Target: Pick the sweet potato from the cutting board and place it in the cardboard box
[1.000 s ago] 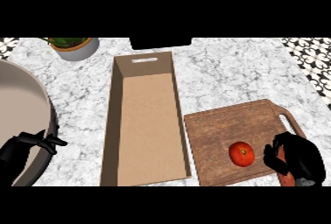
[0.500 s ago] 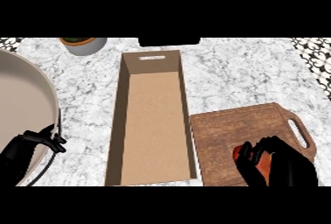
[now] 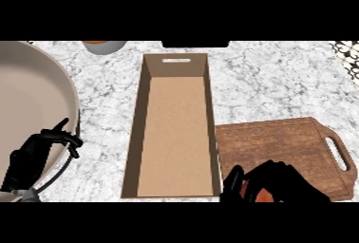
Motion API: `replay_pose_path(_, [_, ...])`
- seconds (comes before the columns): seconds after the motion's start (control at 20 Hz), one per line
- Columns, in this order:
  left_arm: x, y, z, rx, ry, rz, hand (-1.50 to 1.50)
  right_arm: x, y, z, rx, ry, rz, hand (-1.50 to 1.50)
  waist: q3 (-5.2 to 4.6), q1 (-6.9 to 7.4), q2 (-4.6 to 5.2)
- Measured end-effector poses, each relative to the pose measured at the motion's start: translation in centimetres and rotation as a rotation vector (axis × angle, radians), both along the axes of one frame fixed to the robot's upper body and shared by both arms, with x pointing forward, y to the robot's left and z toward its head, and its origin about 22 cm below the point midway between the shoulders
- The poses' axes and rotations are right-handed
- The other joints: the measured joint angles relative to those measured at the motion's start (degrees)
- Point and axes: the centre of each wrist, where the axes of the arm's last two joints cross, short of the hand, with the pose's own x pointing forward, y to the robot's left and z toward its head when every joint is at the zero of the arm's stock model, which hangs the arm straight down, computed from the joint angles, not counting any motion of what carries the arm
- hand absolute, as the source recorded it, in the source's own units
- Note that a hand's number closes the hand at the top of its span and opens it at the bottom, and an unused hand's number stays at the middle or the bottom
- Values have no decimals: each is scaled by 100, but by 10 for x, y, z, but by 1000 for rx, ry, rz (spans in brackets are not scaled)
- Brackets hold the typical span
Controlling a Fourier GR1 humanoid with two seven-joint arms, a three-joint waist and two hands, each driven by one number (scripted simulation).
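At the lower right, my right hand [image 3: 277,182] curls round the orange-red sweet potato [image 3: 261,196], which shows only as a sliver between the fingers. They sit over the near left corner of the brown wooden cutting board [image 3: 280,142]. To the board's left stands the long open cardboard box [image 3: 175,128], with nothing inside. At the lower left my left hand [image 3: 35,156] rests with relaxed fingers beside a large pan.
A big round beige pan [image 3: 28,104] fills the left side. A grey pot [image 3: 105,46] stands at the back edge. The board's handle slot [image 3: 338,152] points right. The counter is white marble [image 3: 280,80].
My right hand has closed round the sweet potato and shifted toward the board's near left corner. The view has tilted, so the box and the board appear further right, and the board lower.
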Motion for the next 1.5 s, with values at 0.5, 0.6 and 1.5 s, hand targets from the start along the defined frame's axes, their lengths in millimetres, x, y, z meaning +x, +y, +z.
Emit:
replay_pose_path(0.5, [14,-12,5,5,-38,-28,0,64,32,12,-55,9,28,150,19,218,60])
replay_pose_path(0.6, [16,-14,5,5,-42,-28,0,82,35,15,-54,31,25,150,31,233,62])
replay_pose_path(1.5, [18,-27,0,-12,-82,14,0,204,50,-38,36,299,-38,-150,47,339,88])
